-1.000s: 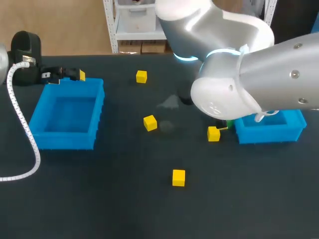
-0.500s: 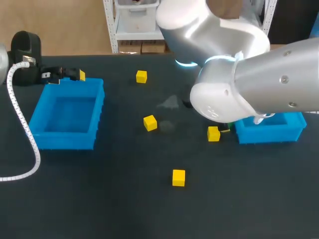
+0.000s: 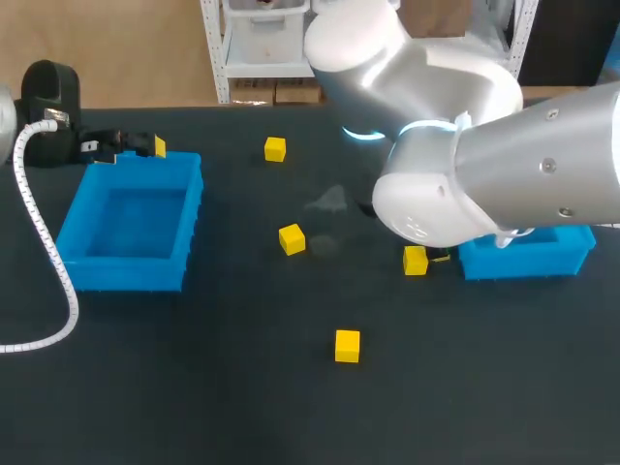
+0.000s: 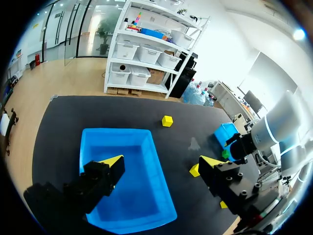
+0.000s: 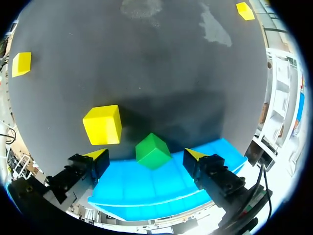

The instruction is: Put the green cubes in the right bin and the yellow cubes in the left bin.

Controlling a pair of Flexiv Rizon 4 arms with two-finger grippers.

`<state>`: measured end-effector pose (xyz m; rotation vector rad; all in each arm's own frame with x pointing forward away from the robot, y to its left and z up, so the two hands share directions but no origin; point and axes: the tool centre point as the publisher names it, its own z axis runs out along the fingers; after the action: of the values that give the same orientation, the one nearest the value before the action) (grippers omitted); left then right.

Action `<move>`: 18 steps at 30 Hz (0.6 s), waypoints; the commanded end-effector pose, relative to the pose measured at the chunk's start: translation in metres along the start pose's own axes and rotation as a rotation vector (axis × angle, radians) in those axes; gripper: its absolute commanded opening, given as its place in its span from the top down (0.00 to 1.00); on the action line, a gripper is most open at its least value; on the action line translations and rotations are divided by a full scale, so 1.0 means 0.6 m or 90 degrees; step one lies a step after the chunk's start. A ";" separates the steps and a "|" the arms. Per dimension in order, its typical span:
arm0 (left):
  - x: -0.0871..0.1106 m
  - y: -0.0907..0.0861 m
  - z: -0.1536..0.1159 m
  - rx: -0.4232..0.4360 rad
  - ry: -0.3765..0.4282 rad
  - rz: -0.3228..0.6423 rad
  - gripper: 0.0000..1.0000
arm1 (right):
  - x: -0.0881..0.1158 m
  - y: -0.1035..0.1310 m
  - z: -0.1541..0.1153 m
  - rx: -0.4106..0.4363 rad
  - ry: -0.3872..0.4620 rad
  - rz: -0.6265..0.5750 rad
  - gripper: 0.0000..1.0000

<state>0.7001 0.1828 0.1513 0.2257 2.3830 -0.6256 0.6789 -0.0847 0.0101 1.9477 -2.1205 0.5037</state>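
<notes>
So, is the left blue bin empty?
Empty: the left bin shows only bare blue floor from above; no cubes inside.

We held left arm (image 3: 44, 107) at far left of head view, black wrist high, white ribbed cable (image 3: 48, 262) looping off it. Our left gripper (image 4: 162, 161) pointed forward and downward, fingers wide apart, gripping nothing. Our right arm (image 3: 504, 165) came in from right, bulky silver links folded over, blue-lit ring (image 3: 426, 102) at joint. Its wrist hid most of its gripper from above. In wrist view our right gripper (image 5: 146, 154) pointed down, yellow tips well apart, neither finger in contact.
</notes>
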 end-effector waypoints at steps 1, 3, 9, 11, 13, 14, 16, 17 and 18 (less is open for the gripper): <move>0.002 0.003 0.000 0.006 -0.003 0.001 0.00 | 0.001 0.001 0.011 0.013 -0.001 0.001 0.00; 0.002 0.003 0.000 0.006 -0.003 0.001 0.00 | 0.000 0.001 0.013 0.017 -0.001 0.001 0.00; 0.002 0.003 0.000 0.006 -0.003 0.001 0.00 | -0.006 -0.002 0.022 0.037 -0.003 0.002 0.00; 0.002 0.003 0.000 0.006 -0.003 0.001 0.00 | -0.008 -0.002 0.024 0.041 -0.003 0.001 0.00; 0.002 0.003 0.000 0.006 -0.003 0.001 0.00 | -0.008 -0.003 0.025 0.043 -0.002 0.000 0.00; 0.002 0.003 0.000 0.006 -0.003 0.001 0.00 | -0.007 -0.003 0.026 0.044 -0.001 0.000 0.00; 0.002 0.003 0.000 0.006 -0.003 0.001 0.00 | -0.006 -0.006 0.026 0.045 0.000 0.002 0.49; 0.002 0.003 0.000 0.006 -0.003 0.001 0.00 | -0.005 -0.006 0.027 0.046 0.000 0.003 0.58; 0.002 0.003 0.000 0.006 -0.003 0.001 0.00 | -0.003 -0.007 0.027 0.046 0.001 0.004 0.67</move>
<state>0.7001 0.1828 0.1513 0.2257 2.3830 -0.6256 0.6854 -0.0870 -0.0049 1.9749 -2.1316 0.5874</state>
